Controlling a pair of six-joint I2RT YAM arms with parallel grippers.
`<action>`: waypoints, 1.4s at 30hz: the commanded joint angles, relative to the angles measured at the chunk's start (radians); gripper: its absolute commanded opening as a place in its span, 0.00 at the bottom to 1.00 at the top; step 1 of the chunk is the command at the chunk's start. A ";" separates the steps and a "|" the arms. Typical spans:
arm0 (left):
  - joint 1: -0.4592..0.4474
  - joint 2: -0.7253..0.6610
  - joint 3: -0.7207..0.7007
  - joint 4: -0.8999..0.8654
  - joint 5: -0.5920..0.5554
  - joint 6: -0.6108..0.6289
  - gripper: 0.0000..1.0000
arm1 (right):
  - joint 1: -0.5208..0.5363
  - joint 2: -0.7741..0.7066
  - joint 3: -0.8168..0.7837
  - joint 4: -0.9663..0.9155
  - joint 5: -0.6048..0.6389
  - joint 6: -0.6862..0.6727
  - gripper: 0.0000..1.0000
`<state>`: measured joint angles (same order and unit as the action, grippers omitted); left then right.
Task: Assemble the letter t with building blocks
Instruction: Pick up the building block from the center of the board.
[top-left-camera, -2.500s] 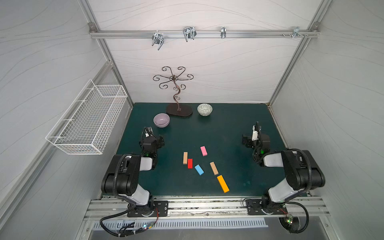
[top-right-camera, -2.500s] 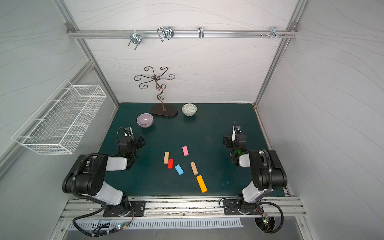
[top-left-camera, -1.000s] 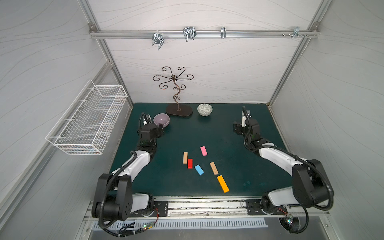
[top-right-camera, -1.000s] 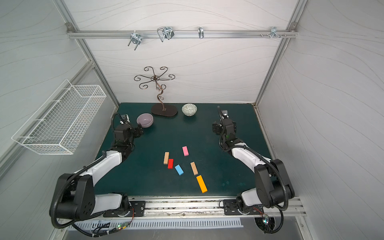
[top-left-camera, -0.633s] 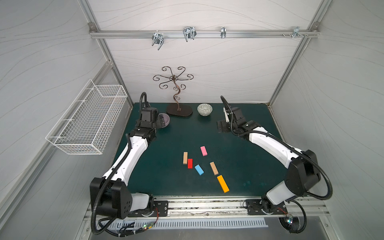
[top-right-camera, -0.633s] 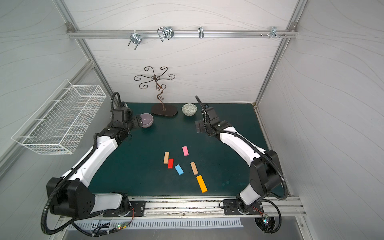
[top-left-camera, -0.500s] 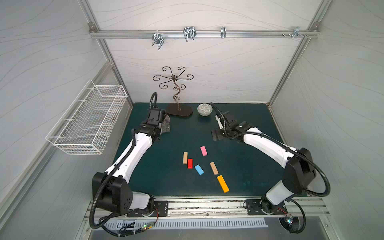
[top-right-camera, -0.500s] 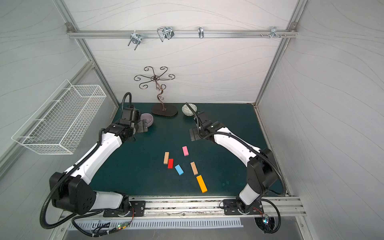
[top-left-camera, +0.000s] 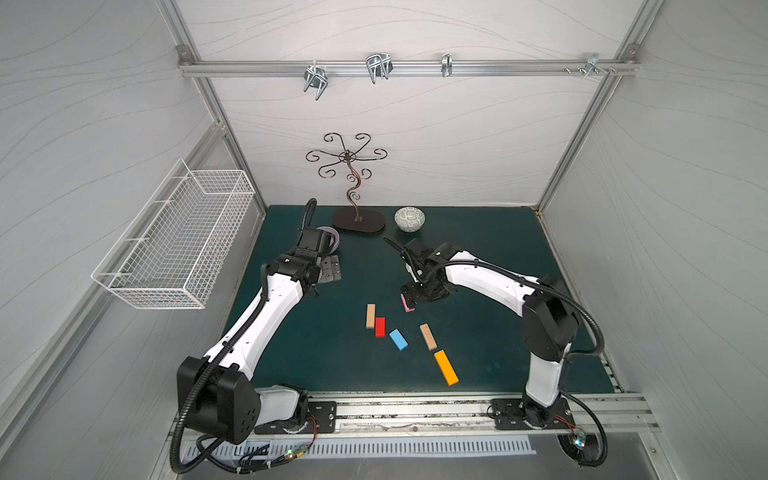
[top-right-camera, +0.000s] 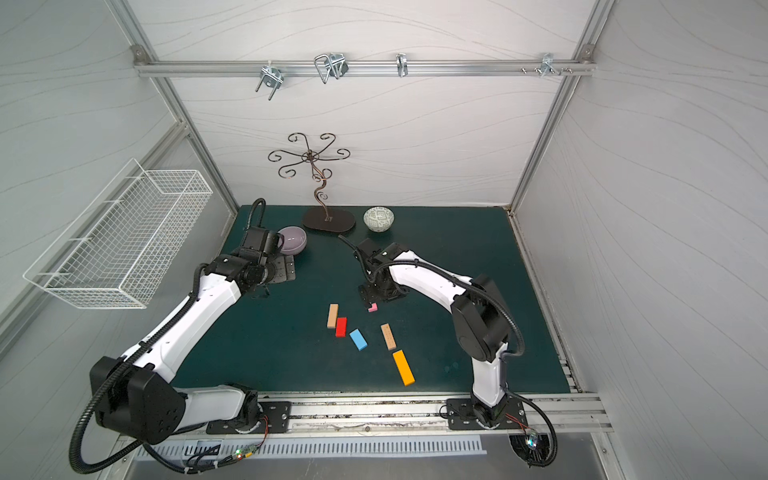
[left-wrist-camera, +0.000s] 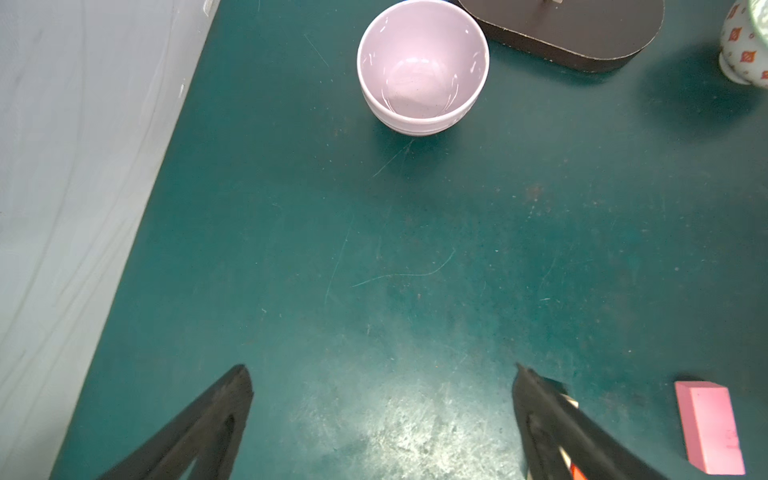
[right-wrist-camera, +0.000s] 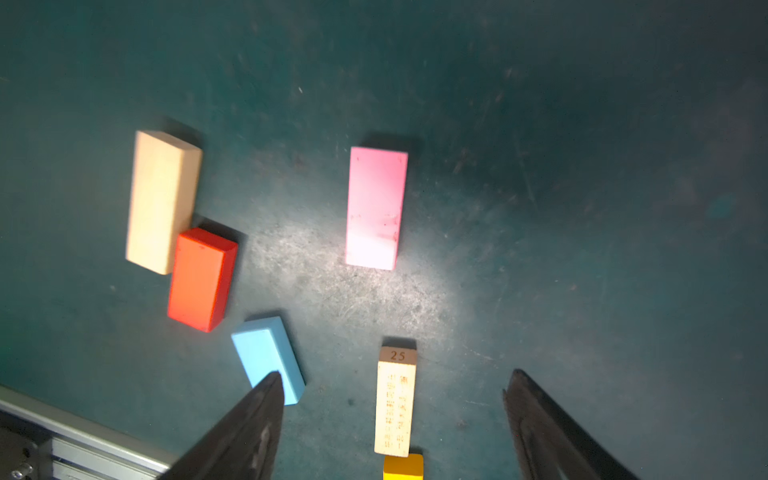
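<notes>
Letter t unstarted: six building blocks (top-left-camera: 380, 326) scattered loose. Over pink block (right-wrist-camera: 376, 208), right gripper (top-left-camera: 412, 296) spread, seemingly not touching. Aside, left gripper (left-wrist-camera: 380, 368) spread, empty.

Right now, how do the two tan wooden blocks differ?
The plain tan block has blank faces; the printed tan block carries characters and a 25. The plain one sits against the red block; the printed one lies near the orange block. Both are tan wood, lying flat.

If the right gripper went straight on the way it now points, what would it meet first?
Most likely the pink block: the open right gripper points down at it in the right wrist view, with nothing between. How far above it the gripper hangs is unclear.
</notes>
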<state>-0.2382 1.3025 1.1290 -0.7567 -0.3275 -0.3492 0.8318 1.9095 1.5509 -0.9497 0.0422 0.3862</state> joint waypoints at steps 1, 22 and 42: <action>-0.001 -0.028 -0.016 0.034 0.071 -0.058 1.00 | 0.006 0.034 0.039 -0.083 -0.041 0.006 0.82; -0.001 0.066 0.039 -0.035 0.027 -0.102 1.00 | -0.032 0.280 0.201 -0.060 -0.076 -0.028 0.68; -0.001 0.011 -0.012 0.008 0.035 -0.083 1.00 | -0.032 0.382 0.296 -0.127 -0.070 -0.018 0.52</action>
<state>-0.2382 1.3315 1.1183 -0.7521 -0.2729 -0.4202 0.7921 2.2623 1.8297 -1.0245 -0.0372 0.3679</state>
